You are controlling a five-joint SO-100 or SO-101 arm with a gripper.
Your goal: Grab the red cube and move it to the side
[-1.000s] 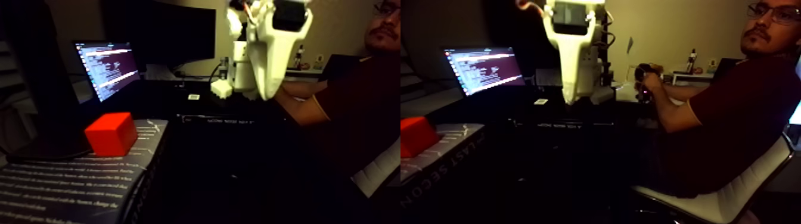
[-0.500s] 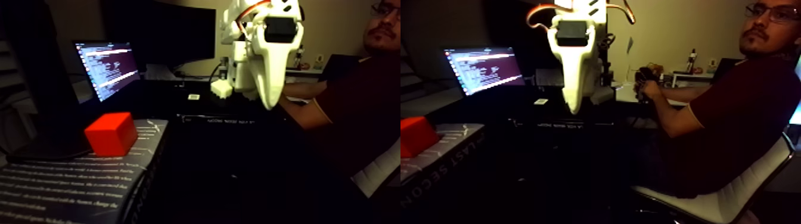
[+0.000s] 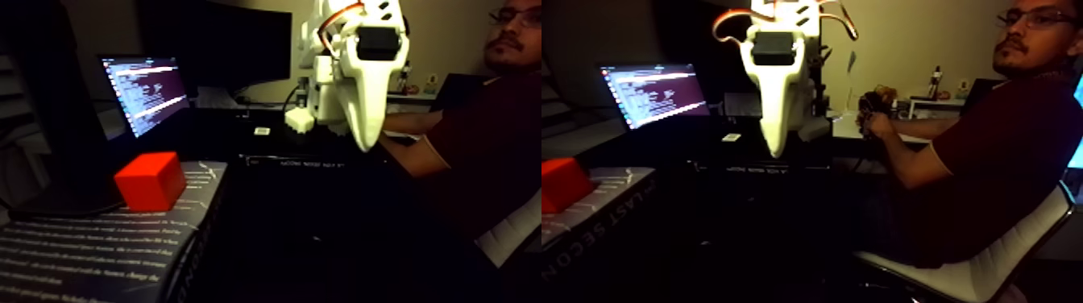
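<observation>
The picture holds two side-by-side halves. The red cube (image 3: pixel 151 180) rests on a dark book (image 3: pixel 97 250) with white print at the lower left of the left half; in the right half the red cube (image 3: pixel 562 184) is cut by the left edge. My white gripper (image 3: pixel 367 145) hangs in the air, pointing down, well to the right of the cube and higher up. In the right half the gripper (image 3: pixel 778 151) shows the same way. Its jaws taper to a single tip with nothing between them.
A laptop (image 3: pixel 145 90) with a lit screen stands behind the cube, with a dark monitor (image 3: pixel 226 48) further back. A seated person (image 3: pixel 991 145) at the right holds a dark hand controller. The table in front is dark.
The gripper has come down a little and turned slightly over the last second. The red cube has stayed in place on the book.
</observation>
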